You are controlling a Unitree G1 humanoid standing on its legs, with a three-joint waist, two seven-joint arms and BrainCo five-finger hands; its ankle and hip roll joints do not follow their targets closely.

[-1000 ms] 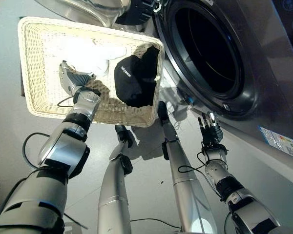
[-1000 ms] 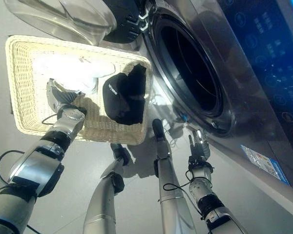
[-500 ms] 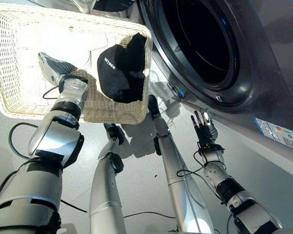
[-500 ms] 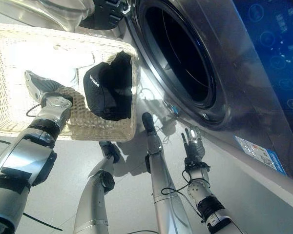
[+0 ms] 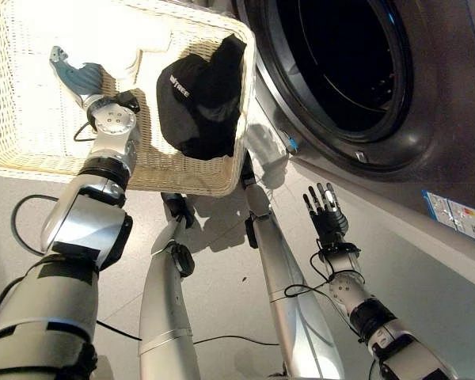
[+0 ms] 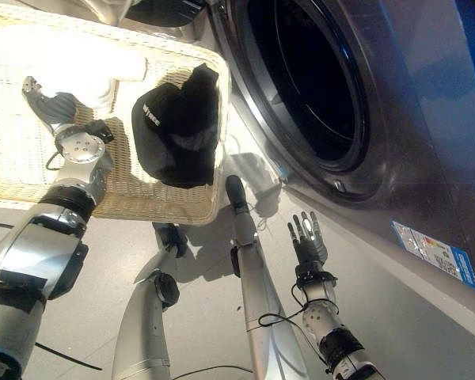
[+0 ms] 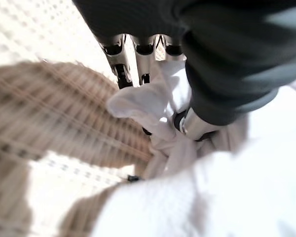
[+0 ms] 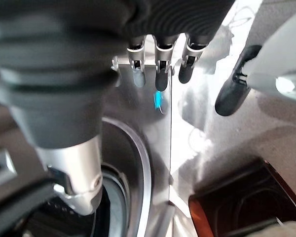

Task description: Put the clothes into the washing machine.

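Left hand (image 5: pixel 73 73), at upper left of the frame inside the wicker basket (image 5: pixel 191 176), is seen clamped on the white garment (image 7: pixel 153 111), judged soft, light and best gathered by a bunched fold

The wicker basket (image 5: pixel 32 150) is cut off by the picture's edge on its far and left sides. The left hand's (image 5: pixel 73 75) fingertips (image 7: pixel 119 73) are sunk in the white clothes (image 7: pixel 153 111) (a blurred, bright mass whose folds barely read), so the grip is probably closed but uncertain. The washing machine (image 5: pixel 451 119) runs off the right edge, and its drum (image 5: pixel 340 63) is too dark inside to tell its contents.
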